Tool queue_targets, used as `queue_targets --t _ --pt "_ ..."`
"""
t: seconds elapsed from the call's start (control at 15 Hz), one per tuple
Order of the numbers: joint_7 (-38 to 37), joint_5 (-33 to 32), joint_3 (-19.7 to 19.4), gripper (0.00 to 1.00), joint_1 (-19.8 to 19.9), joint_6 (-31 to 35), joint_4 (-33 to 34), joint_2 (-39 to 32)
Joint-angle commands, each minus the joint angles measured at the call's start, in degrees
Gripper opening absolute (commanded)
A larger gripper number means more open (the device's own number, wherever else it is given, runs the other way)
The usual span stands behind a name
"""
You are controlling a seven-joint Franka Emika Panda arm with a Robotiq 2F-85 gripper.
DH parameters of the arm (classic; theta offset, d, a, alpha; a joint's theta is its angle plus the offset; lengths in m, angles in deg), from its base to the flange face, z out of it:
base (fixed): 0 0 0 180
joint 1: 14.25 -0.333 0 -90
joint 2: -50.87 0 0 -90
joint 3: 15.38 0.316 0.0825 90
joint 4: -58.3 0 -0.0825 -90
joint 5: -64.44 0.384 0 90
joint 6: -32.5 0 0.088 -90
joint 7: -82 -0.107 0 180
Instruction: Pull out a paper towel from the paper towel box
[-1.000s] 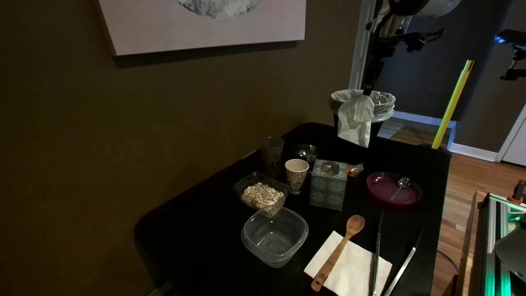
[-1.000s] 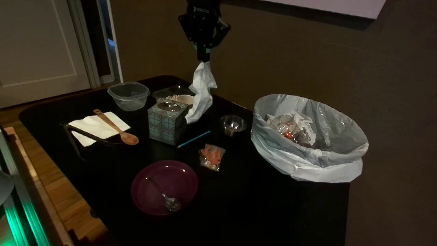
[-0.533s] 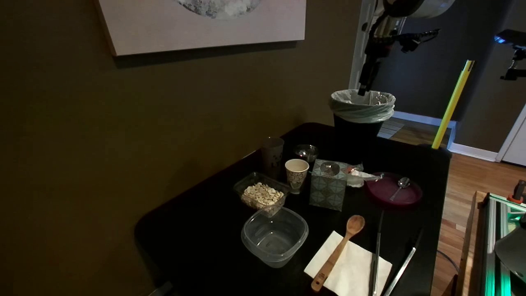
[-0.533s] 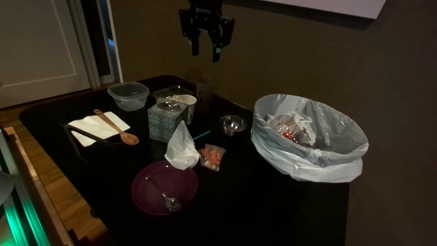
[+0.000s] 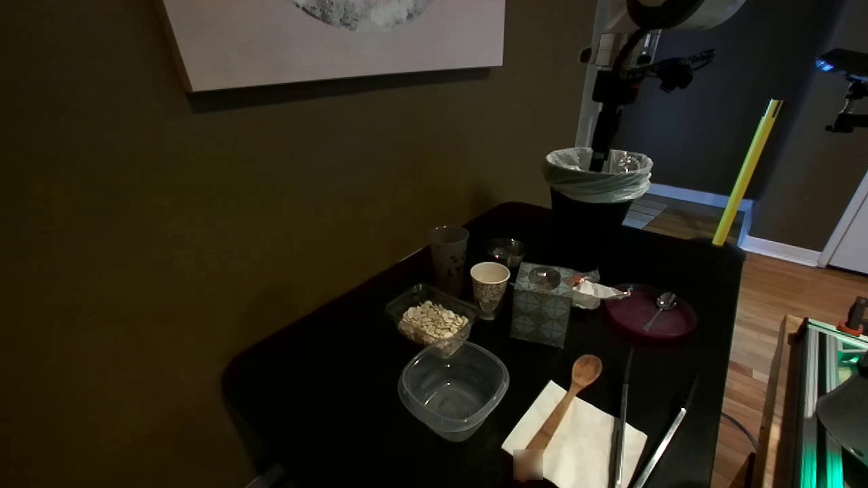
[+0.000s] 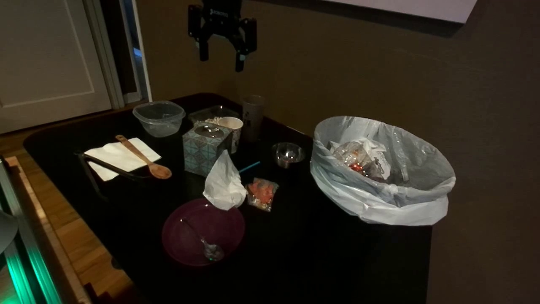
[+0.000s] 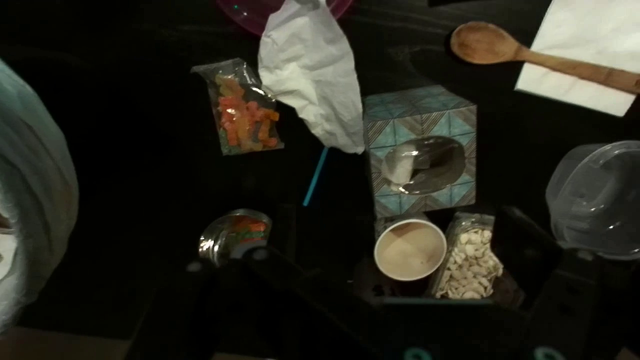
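The paper towel [image 6: 224, 183], white and crumpled, rests on the dark table with a raised peak, between the paper towel box [image 6: 201, 153] and the maroon plate. In the wrist view the paper towel [image 7: 312, 80] overlaps the plate's rim, its narrow end close beside the box [image 7: 387, 132]. Blue-grey triangles pattern the box; a pale patch shows in its oval film opening [image 7: 440, 170]. My gripper [image 6: 222, 63] hangs well above the table, its fingers apart and nothing between them. Dark finger shapes frame the lower part of the wrist view.
A lined trash bin [image 6: 379, 202] stands at the table's end. Near the box are a paper cup [image 7: 410, 250], a container of pale seeds [image 5: 434, 318], a clear plastic container [image 5: 453, 386], a metal bowl [image 6: 288, 155] and a candy bag [image 6: 262, 194]. A wooden spoon [image 6: 143, 156] lies on a flat napkin.
The gripper has opened and let go of the paper towel, which dropped onto the table beside the box. Afterwards the gripper shifted sideways, above and behind the box.
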Motion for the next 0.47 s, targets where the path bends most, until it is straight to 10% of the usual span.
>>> queue_targets --t 0.0,0.4 --pt "-2.14 -0.43 1.95 1.0 -1.78 -2.85 -2.95 1.9" --pt "-1.42 -0.1 1.59 1.0 -1.99 -1.88 -1.43 0.44"
